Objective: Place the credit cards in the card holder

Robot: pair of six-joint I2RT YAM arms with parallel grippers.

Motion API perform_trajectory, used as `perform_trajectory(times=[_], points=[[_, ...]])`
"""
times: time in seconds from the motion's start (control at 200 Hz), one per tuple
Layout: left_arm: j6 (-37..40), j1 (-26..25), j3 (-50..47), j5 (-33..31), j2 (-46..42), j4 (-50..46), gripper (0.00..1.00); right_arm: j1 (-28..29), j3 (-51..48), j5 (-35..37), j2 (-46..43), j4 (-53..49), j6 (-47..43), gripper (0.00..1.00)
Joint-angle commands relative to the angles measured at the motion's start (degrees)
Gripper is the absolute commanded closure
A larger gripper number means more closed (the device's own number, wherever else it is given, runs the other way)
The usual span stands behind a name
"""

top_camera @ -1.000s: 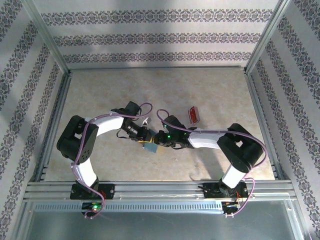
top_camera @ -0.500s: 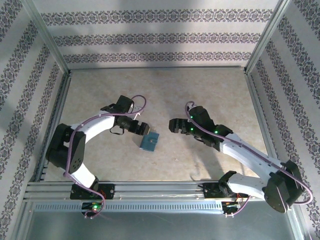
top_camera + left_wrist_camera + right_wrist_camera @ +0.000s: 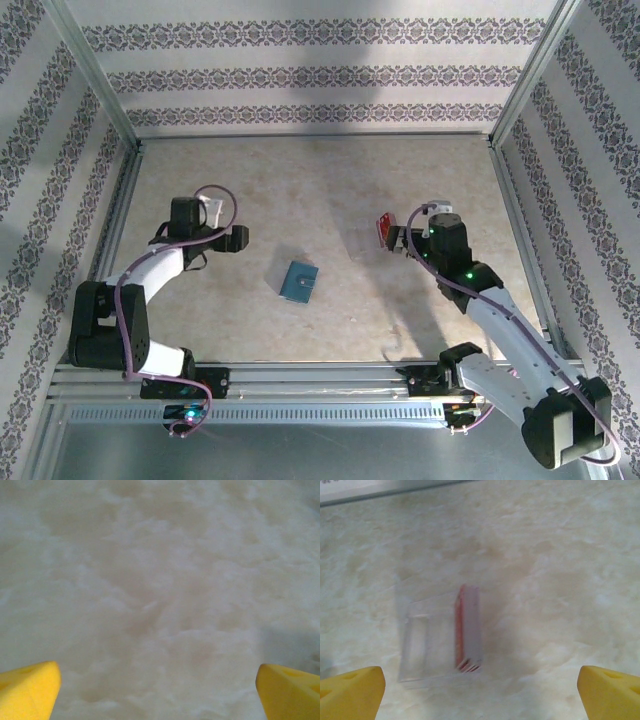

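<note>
Both arms had drawn back from the middle, leaving the card holder (image 3: 299, 282) lying flat on the table (image 3: 330, 180), apparently closed, with open room on every side. The left gripper (image 3: 236, 238) hung over bare surface well left of it, jaws wide apart and empty. The right gripper (image 3: 396, 240), equally spread and empty, sat just beside the credit cards (image 3: 384, 228), which stood on edge inside a clear box (image 3: 420, 645), away from the right rail (image 3: 520, 250).
</note>
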Motion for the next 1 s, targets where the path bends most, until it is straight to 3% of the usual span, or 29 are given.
perform_trajectory(times=[0.0, 0.095, 0.17, 0.25, 0.565, 0.665, 0.994], points=[[-0.5, 2.4, -5.0, 2.2, -0.1, 21.2, 0.01, -3.5, -5.6, 0.6, -2.4, 10.1, -6.5, 0.02], [2.2, 2.6, -7.7, 3.1, 1.1, 26.6, 0.01, -6.7, -11.0, -0.1, -3.2, 19.0, -8.7, 0.02], [1.8, 2.7, -11.7, -0.4, 1.5, 34.6, 0.01, -8.8, -13.7, 0.2, -3.2, 24.4, -9.5, 0.02], [2.0, 3.0, -15.9, 0.0, 3.0, 44.7, 0.01, -10.9, -15.1, 0.2, -2.0, 28.4, -10.5, 0.02], [-0.3, 3.0, -19.4, -6.2, 11.0, 58.8, 0.01, -15.8, -19.3, -1.9, 6.9, 41.4, -13.5, 0.02], [-0.9, 3.0, -18.2, -9.3, 10.5, 55.5, 0.01, -16.3, -19.5, -2.0, 10.2, 45.0, -13.8, 0.02], [-1.1, 3.0, -18.5, -9.6, 10.3, 55.9, 0.01, -16.9, -16.9, -5.1, 20.1, 51.8, -14.1, 0.02]])
